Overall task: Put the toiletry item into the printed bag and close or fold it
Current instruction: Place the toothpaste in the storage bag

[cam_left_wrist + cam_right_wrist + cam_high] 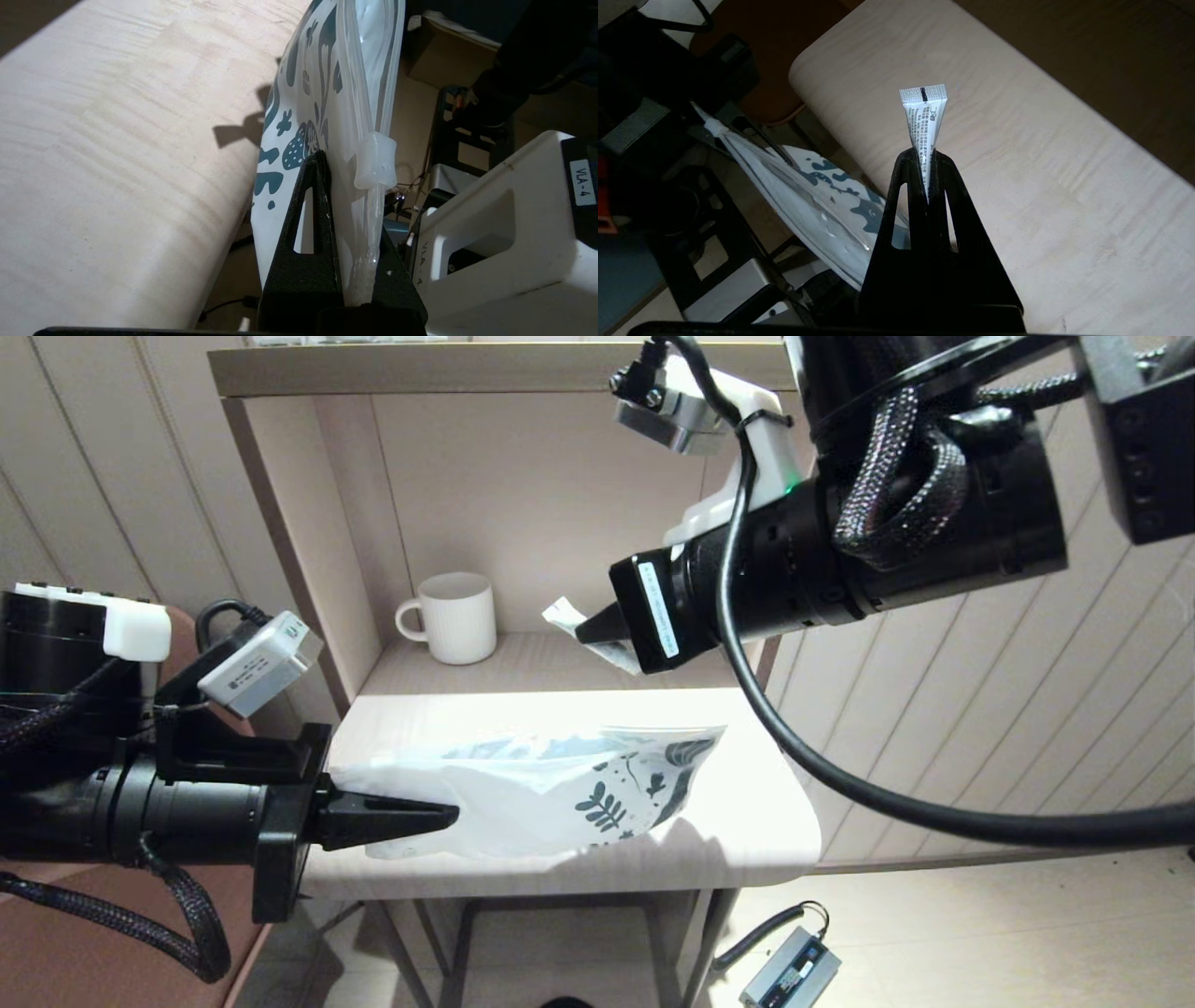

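The toiletry item [563, 612] shows here as a small white sachet with fine dark print and a crimped end. My right gripper [586, 632] is shut on its lower end and holds it in the air above the back of the table, in front of the shelf. In the right wrist view the sachet [924, 116] sticks up from the closed gripper [927, 156]. The printed bag [560, 784], frosted white with teal leaf prints, hangs lifted over the table. My left gripper [450, 816] is shut on its left end. The bag [322, 93] runs away from the gripper [348, 196], its zip slider [376, 158] beside the fingers.
A white ribbed mug [457, 616] stands at the back left inside the shelf niche. The pale wooden table [756, 831] ends just right of the bag. A small grey device with a cable [789, 973] lies on the floor below.
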